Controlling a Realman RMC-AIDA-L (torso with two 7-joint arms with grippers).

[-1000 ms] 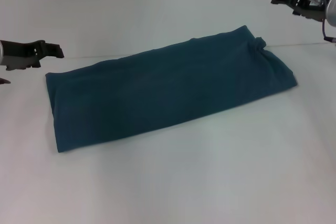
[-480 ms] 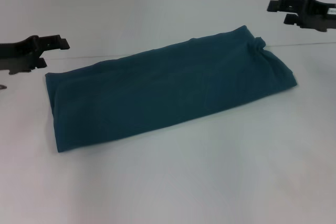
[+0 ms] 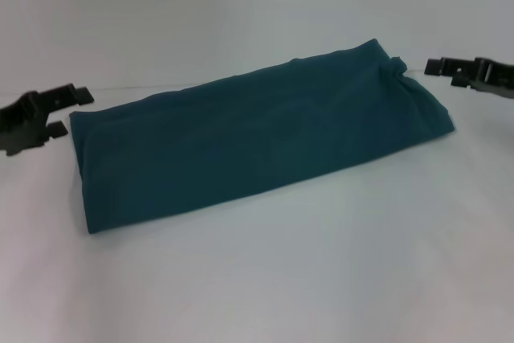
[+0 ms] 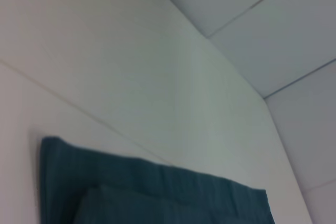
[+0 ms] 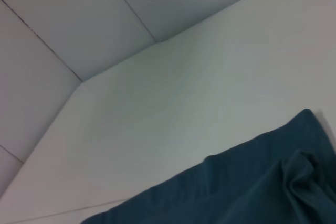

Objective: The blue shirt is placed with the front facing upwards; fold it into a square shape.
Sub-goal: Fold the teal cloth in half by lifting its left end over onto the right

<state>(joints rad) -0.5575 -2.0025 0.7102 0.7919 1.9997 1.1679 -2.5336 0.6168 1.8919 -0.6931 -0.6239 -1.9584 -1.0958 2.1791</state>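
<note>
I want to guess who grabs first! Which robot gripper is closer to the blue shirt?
Left, narrowly. The left gripper sits right beside the blue shirt at its left end; the right gripper hangs just off the far right end.

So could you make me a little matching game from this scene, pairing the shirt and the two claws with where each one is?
Things:
1. blue shirt
2. left gripper
3. right gripper
4. table

Places or states:
A. beside the shirt's bunched, knotted end
B. folded into a long strip lying slantwise
C. white surface under everything
D. beside the shirt's squared-off end, fingers apart

Pairs: 1-B, 2-D, 3-A, 4-C
</note>
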